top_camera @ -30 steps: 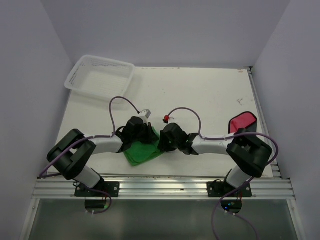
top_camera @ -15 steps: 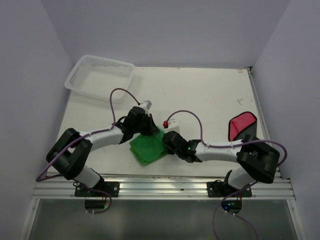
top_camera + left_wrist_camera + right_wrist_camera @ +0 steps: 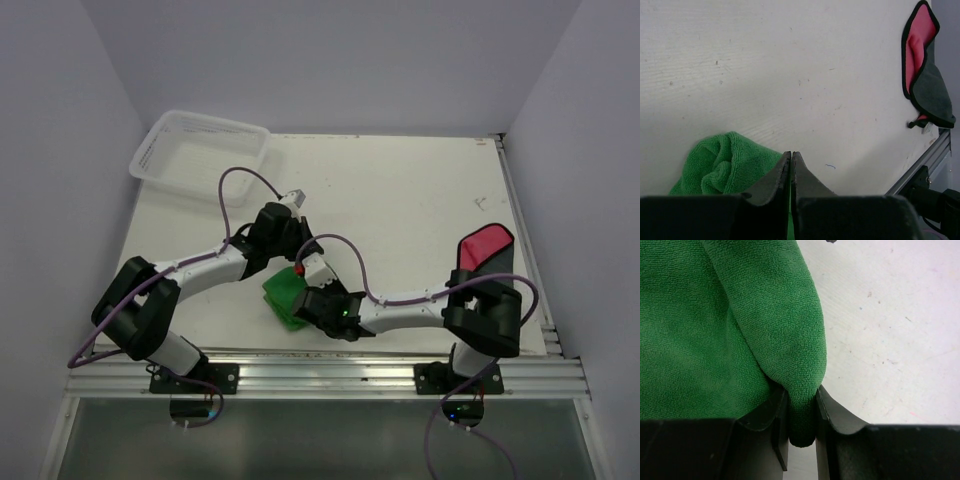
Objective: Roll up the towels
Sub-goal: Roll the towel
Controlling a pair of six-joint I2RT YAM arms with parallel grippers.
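Half a second ago the bright green terry-cloth towel (image 3: 283, 298) lay spread in a broad flat patch. Now it is bunched into a smaller, thicker lump near the front edge of the white counter (image 3: 400, 200), and the right arm has swung further left across it. The right hand (image 3: 801, 396) is clamped on a plump, looped fold of the towel's nubby pile (the fold bulges above its black fingers). The left hand (image 3: 791, 155) has its fingers pressed together, tips over bare counter, the crumpled green mass just beside them. The red towel with a dark grey underside (image 3: 487, 243) stays draped at the right edge. The white plastic mesh basket (image 3: 147, 155) sits at the far left corner.
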